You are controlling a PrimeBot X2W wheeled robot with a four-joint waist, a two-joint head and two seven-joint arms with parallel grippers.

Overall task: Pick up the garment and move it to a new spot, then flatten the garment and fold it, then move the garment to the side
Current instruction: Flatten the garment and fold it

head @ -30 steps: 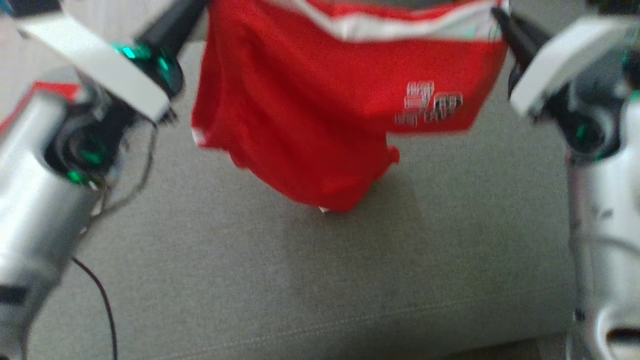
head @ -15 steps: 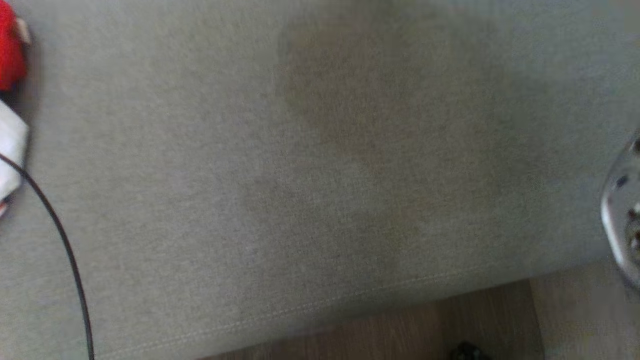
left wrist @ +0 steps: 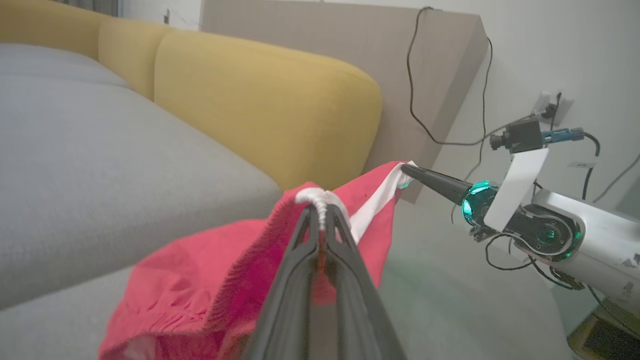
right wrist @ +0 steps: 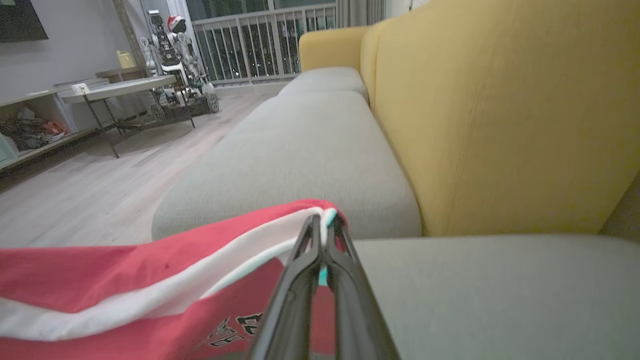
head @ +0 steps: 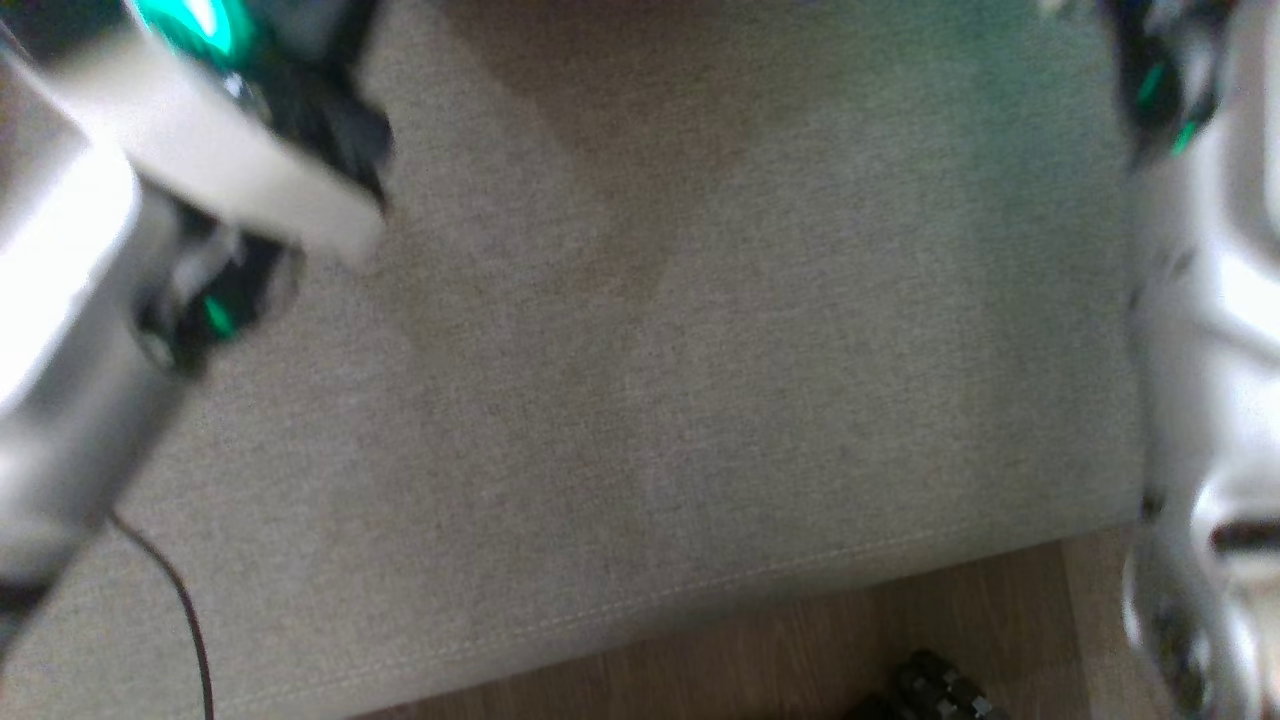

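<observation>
The garment [left wrist: 200, 280] is red with a white band along its top edge. It hangs stretched between my two grippers above the grey sofa seat [head: 650, 350]. In the left wrist view my left gripper [left wrist: 320, 205] is shut on a bunched end of the white band. The right gripper [left wrist: 406, 171] pinches the band's far end there. In the right wrist view my right gripper [right wrist: 325, 222] is shut on the white and teal edge, and the garment [right wrist: 100, 275] with dark lettering trails off to the left. My left arm [head: 200, 190] and right arm [head: 1210, 300] appear blurred in the head view.
A yellow backrest [left wrist: 260, 95] runs behind the seat. The sofa's front edge and the wood floor [head: 800, 650] lie near me. A black cable [head: 190, 620] crosses the seat at the left. A beige panel [left wrist: 350, 40], a wall socket [left wrist: 550, 105], a table [right wrist: 120, 87] and another robot [right wrist: 172, 35] stand around.
My arms have swung, so the hanging red garment has left the head camera's picture and the blurred arms are back at its edges. Both grippers stay shut.
</observation>
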